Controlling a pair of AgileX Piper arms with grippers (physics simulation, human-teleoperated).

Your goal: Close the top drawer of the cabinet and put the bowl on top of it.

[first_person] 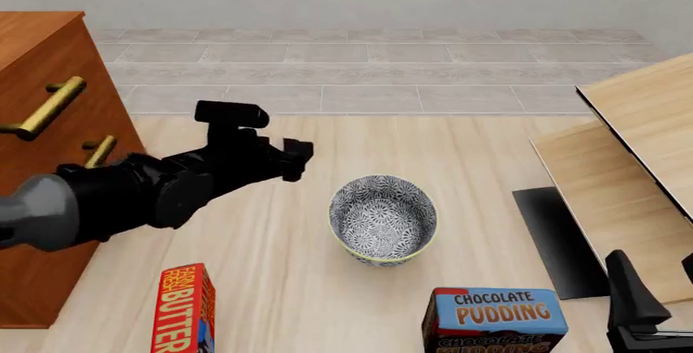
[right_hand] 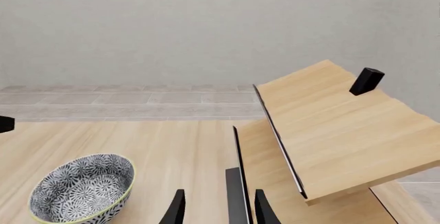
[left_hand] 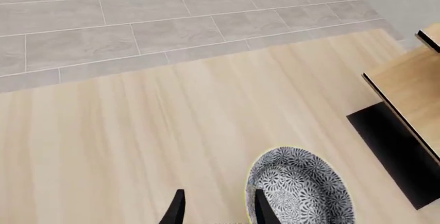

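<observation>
The bowl [first_person: 382,219] stands upright on the pale table, patterned blue-grey and white; it also shows as bowl [left_hand: 302,188] and bowl [right_hand: 82,185]. The reddish-brown cabinet [first_person: 49,53] stands at the far left. The top drawer [first_person: 76,130] carries a brass bar handle [first_person: 44,109]; I cannot tell how far the drawer stands out. My left gripper [first_person: 294,158] hovers between cabinet and bowl, open and empty, one of its fingers [left_hand: 265,209] beside the bowl's rim. My right gripper [first_person: 658,288] is open and empty at the near right, away from the bowl.
A butter box [first_person: 187,308] and a chocolate pudding box [first_person: 492,320] stand near the front edge. Pale light-wood furniture [first_person: 634,150] with a black base fills the right side. A lower drawer handle [first_person: 97,152] sits under the top one.
</observation>
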